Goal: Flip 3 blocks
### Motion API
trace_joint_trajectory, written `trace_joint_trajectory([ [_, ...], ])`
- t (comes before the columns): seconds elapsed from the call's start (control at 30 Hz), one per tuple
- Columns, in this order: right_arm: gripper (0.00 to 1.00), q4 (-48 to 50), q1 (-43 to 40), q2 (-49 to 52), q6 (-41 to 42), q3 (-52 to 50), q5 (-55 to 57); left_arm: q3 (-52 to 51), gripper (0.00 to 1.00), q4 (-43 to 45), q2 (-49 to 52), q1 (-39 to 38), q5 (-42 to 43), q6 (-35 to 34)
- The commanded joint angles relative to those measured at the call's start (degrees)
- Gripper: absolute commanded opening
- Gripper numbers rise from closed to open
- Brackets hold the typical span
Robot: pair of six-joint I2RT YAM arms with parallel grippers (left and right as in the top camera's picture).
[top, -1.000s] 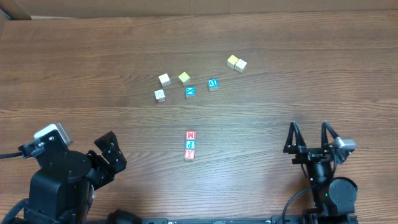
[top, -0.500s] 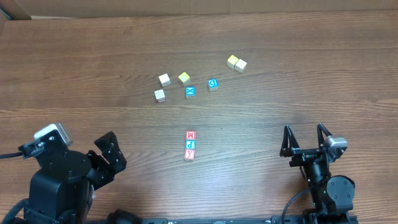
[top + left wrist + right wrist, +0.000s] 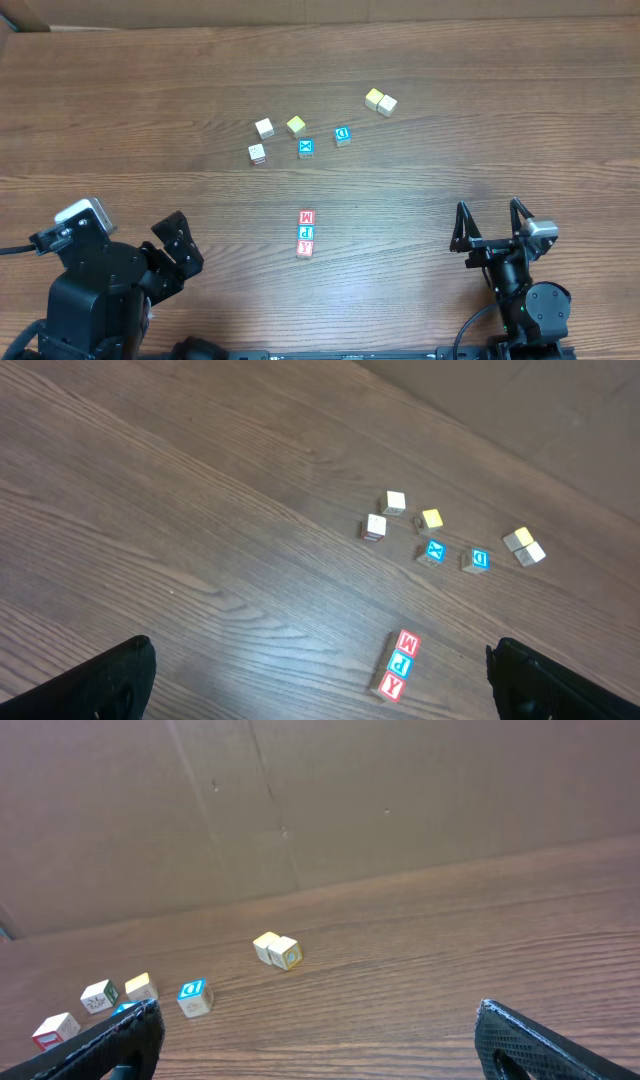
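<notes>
Overhead, blocks (image 3: pixel 306 232): three letter cubes touching in a row at mid-table, M far, P middle, Y near.
Overhead, left gripper (image 3: pixel 185 250): near left, fingers apart, empty.
Overhead, right gripper (image 3: pixel 490 222): near right, fingers apart, empty.
Overhead, loose cubes (image 3: pixel 306 148): scattered farther back.
Left wrist, blocks (image 3: pixel 400 663): right of centre, untouched, well ahead of the spread fingers (image 3: pixel 115 675).
Right wrist, red-printed cube (image 3: pixel 55 1030): far left edge, beside one wide-spread finger (image 3: pixel 110 1045).
</notes>
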Motion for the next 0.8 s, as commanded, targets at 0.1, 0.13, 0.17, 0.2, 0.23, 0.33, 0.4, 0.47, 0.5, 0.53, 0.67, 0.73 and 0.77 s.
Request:
trace_joint_trajectory([
  [0.1,1.0,0.42,-0.22,-0.57,-0.63,-0.59,-0.31,0.9,1.0,0.11,-0.11,0.37,0.02,-0.13],
  [0.13,1.0,0.44,-0.22,-0.57,-0.63,-0.59,-0.31,0.9,1.0,0.09,-0.11,0.37,0.02,-0.13],
  [0.17,1.0,0.44,-0.22,-0.57,-0.63,-0.59,-0.31,0.9,1.0,0.11,-0.11,0.37,0.02,-0.13],
  [0.2,1.0,0.42,-0.22,-0.57,-0.63,-0.59,-0.31,0.9,1.0,0.11,-0.11,0.37,0.02,-0.13],
  [0.23,1.0,0.44,-0.22,-0.57,-0.63,-0.59,-0.31,0.9,1.0,0.11,-0.11,0.37,0.02,-0.13],
  [0.33,1.0,0.44,-0.22,-0.57,-0.63,-0.59,-0.31,0.9,1.0,-0.15,-0.11,0.37,-0.11,0.2],
  [0.4,1.0,0.44,-0.22,-0.57,-0.63,-0.59,-0.31,0.9,1.0,-1.6,-0.11,0.33,-0.07,0.31],
  [0.47,1.0,0.44,-0.22,-0.57,-0.63,-0.59,-0.31,0.87,1.0,-2.29,-0.13,0.26,-0.17,0.37],
  [0.5,1.0,0.44,-0.22,-0.57,-0.63,-0.59,-0.31,0.87,1.0,-1.99,-0.11,0.26,-0.66,0.79],
  [0.53,1.0,0.42,-0.22,-0.57,-0.63,-0.59,-0.31,0.83,1.0,-1.09,-0.13,0.26,-1.14,1.57],
  [0.67,1.0,0.42,-0.22,-0.57,-0.63,-0.59,-0.31,-1.66,1.0,8.74,-0.55,0.98,-1.62,13.25],
  [0.73,1.0,0.44,-0.22,-0.57,-0.63,-0.59,-0.31,-4.66,1.0,16.0,-1.29,2.47,0.94,21.2],
  [0.77,1.0,0.44,-0.22,-0.57,-0.63,-0.59,-0.31,-7.28,1.0,20.94,-2.05,3.69,3.8,26.14],
])
